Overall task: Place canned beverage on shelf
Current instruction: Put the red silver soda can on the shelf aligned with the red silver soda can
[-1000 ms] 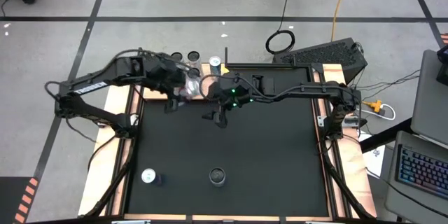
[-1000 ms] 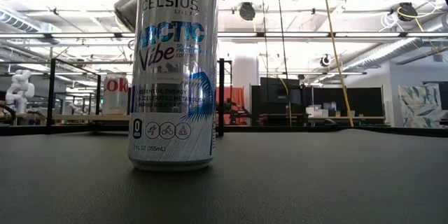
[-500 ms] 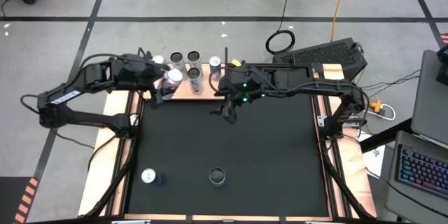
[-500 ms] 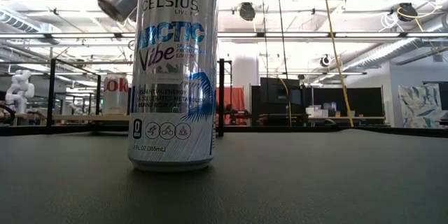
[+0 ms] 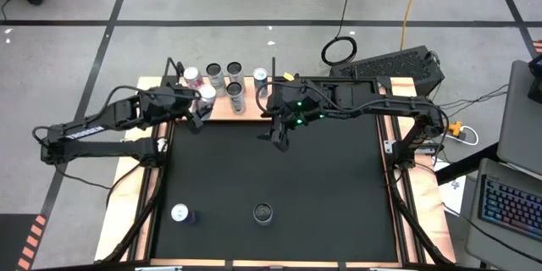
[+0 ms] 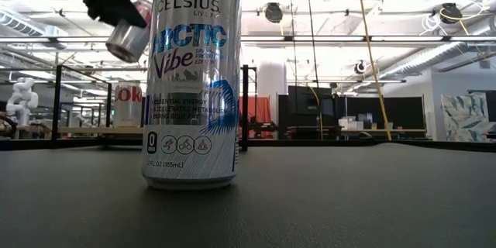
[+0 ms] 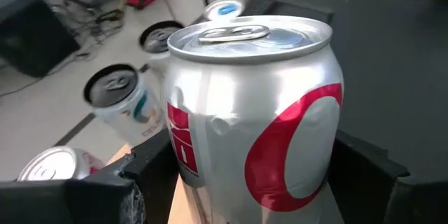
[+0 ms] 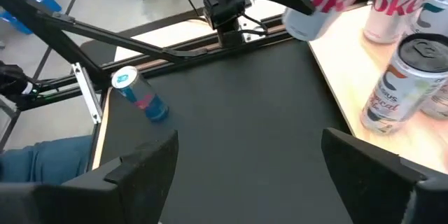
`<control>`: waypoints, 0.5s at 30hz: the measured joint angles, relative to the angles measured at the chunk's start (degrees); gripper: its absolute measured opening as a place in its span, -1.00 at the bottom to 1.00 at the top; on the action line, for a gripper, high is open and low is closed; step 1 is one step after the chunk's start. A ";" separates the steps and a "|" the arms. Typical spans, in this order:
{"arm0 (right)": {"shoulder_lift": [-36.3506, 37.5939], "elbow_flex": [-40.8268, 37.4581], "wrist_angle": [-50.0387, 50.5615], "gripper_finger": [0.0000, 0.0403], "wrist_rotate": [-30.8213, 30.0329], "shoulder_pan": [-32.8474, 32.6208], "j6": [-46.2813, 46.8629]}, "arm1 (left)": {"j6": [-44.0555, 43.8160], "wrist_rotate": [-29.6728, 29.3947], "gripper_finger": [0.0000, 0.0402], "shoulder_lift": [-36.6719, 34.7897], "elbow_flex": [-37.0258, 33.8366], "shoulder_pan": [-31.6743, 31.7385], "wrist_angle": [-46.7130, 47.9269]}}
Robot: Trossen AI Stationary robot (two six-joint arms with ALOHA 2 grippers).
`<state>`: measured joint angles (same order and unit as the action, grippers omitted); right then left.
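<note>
High view, left gripper (image 5: pixel 201 107) gripping silver can (image 5: pixel 206 95), shelf (image 5: pixel 222 106) edge

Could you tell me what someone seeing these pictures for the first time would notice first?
Most striking is the silver and red can clamped in the left gripper, held tilted in the air at the shelf's left end, where several cans already stand. In the low view a tall Celsius can stands on the black mat right before the camera. The right gripper hovers open over the mat beside the shelf.
</note>
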<state>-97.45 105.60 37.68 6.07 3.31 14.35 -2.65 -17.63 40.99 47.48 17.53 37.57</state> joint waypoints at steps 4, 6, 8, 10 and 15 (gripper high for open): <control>0.00 0.00 0.35 0.64 0.02 -0.11 0.00 | -1.88 -5.45 0.43 -1.31 -4.77 0.08 -3.68; 0.00 0.00 0.45 0.64 0.00 -0.36 0.00 | -3.22 -7.30 0.43 -2.11 -7.41 0.17 -5.68; 0.00 0.00 0.45 0.64 0.00 -0.64 0.00 | -4.93 -8.41 0.43 -2.67 -9.68 0.09 -8.51; 0.00 -0.02 0.47 0.64 0.01 -0.97 -0.01 | -7.05 -8.98 0.43 -3.17 -12.40 0.08 -11.48; 0.00 -0.02 0.48 0.64 0.02 -1.65 -0.02 | -9.79 -14.29 0.43 -3.67 -17.04 0.08 -15.88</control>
<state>-97.45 105.58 38.16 6.08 1.66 14.33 -12.45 -31.92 37.32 30.44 17.61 21.69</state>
